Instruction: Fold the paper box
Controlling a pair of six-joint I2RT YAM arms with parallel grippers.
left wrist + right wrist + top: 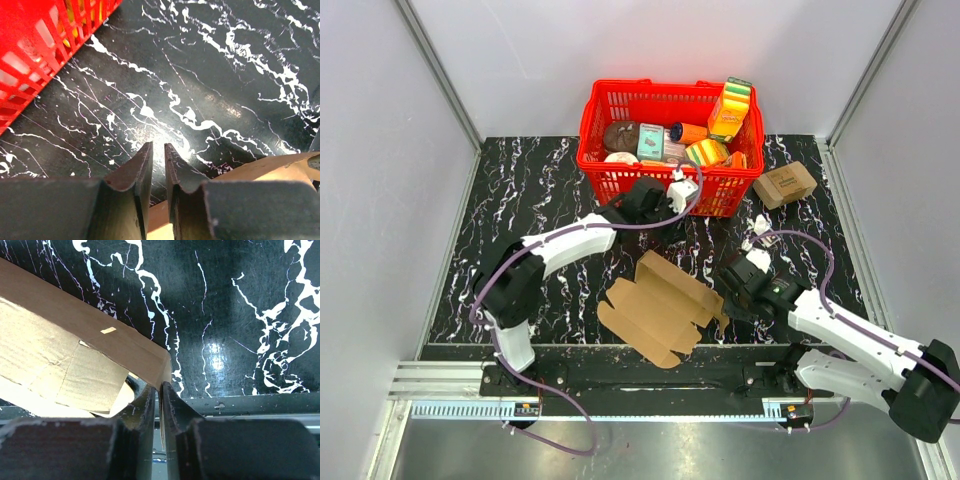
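The paper box is a plain brown die-cut cardboard sheet lying mostly flat at the table's near middle, with its far flap raised. My right gripper is at the box's right edge. In the right wrist view the gripper is shut on the corner of a brown flap, with thin cardboard between the fingers. My left gripper hovers between the box's far corner and the red basket. In the left wrist view the left gripper is slightly open and empty, above the table, with the box's edge at lower right.
A red basket full of groceries stands at the back, close to the left gripper; it shows at upper left in the left wrist view. A small brown printed carton sits to the basket's right. The table's near edge rail is just beyond the right gripper.
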